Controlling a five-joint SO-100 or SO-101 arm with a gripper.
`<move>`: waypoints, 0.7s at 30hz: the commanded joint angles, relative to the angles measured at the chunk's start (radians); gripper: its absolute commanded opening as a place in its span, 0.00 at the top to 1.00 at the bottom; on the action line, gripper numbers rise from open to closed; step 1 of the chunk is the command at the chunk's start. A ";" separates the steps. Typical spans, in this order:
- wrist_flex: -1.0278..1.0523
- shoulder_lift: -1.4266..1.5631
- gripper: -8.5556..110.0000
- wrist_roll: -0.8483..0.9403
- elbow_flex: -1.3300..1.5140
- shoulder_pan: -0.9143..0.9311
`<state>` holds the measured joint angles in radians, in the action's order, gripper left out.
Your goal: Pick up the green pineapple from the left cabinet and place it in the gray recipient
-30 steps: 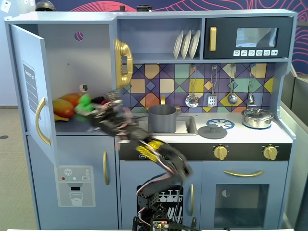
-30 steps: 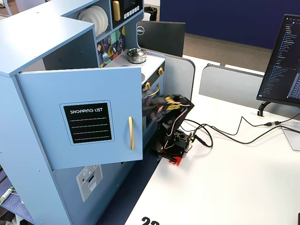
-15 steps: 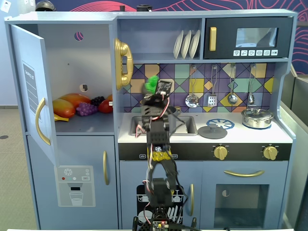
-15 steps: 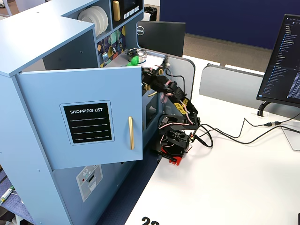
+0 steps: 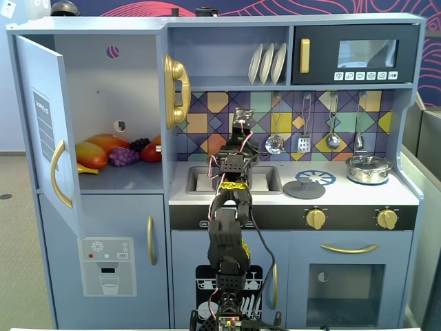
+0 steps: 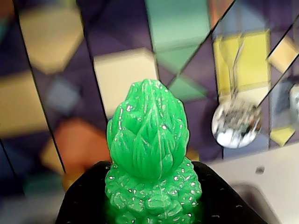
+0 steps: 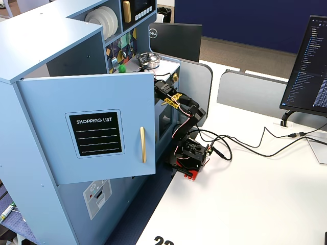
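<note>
My gripper [image 6: 152,207] is shut on the green pineapple [image 6: 148,154]. The black jaws clasp its bumpy body from both sides and its leafy top points at the tiled back wall. In a fixed view the gripper [image 5: 238,135] hangs above the sink [image 5: 200,181], right of the left cabinet [image 5: 110,89], and the wrist hides the pineapple. The pineapple shows as a small green spot in the other fixed view [image 7: 121,68]. The cabinet door [image 5: 43,131] stands open. I cannot make out the gray recipient in any view.
Orange, purple and red toy fruit [image 5: 114,152] lie on the cabinet shelf. A flat gray round piece [image 5: 304,187] and a shiny lidded pot [image 5: 368,168] sit on the counter. Utensils [image 5: 303,124] hang on the back wall, and a ladle [image 6: 236,123] shows close ahead.
</note>
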<state>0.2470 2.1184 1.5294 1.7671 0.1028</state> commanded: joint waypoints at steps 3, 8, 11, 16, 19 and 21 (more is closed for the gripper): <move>-0.043 -0.005 0.93 0.130 -0.026 -0.101; -0.037 -0.035 0.93 0.199 -0.028 -0.124; -0.029 -0.051 0.80 0.198 -0.046 -0.114; 0.009 -0.051 0.47 0.137 -0.097 -0.072; 0.126 0.005 0.47 0.129 -0.135 -0.044; 0.261 0.101 0.51 0.135 -0.153 -0.040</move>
<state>0.3574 2.0801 1.6751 1.7165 0.0383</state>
